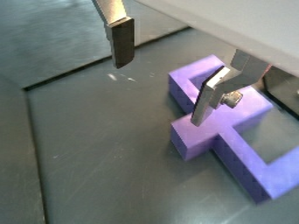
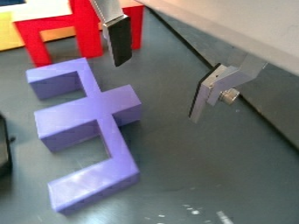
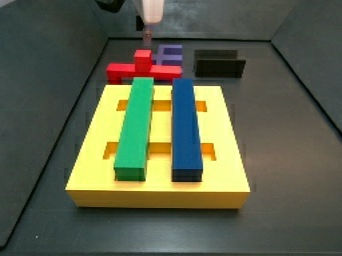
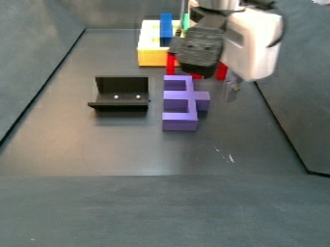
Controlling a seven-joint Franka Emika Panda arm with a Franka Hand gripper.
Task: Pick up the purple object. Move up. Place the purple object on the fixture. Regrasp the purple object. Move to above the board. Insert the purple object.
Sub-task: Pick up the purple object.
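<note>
In a side view I see the fixture (image 4: 119, 94) on the left, a small black holder standing on the dark table (image 4: 116, 145). It has nothing in it. Just to its right lies the purple object (image 4: 180, 100), flat on the table and well apart from the fixture. Right of that hangs my gripper (image 4: 219, 85), well above the table beside the purple object. Behind them sits the yellow board (image 4: 151, 46) with a red block (image 4: 206, 68) near it.

In both wrist views my fingers (image 1: 121, 41) are spread apart and hold nothing. One finger (image 1: 215, 94) hangs over the purple object (image 1: 222, 131) in one wrist view, but does not touch it. In a wrist view the purple object (image 2: 84, 122) lies to one side of the open fingers (image 2: 119, 39), not between them, with the red block (image 2: 70, 33) just past it.

From a side view the board (image 3: 160, 170) fills the front. The green bar (image 3: 136, 125) lies on its left part and the blue bar (image 3: 186, 122) on its right part, side by side. Behind the board I see the red block (image 3: 138, 69), the purple object (image 3: 171, 55), then the fixture (image 3: 221, 63).
</note>
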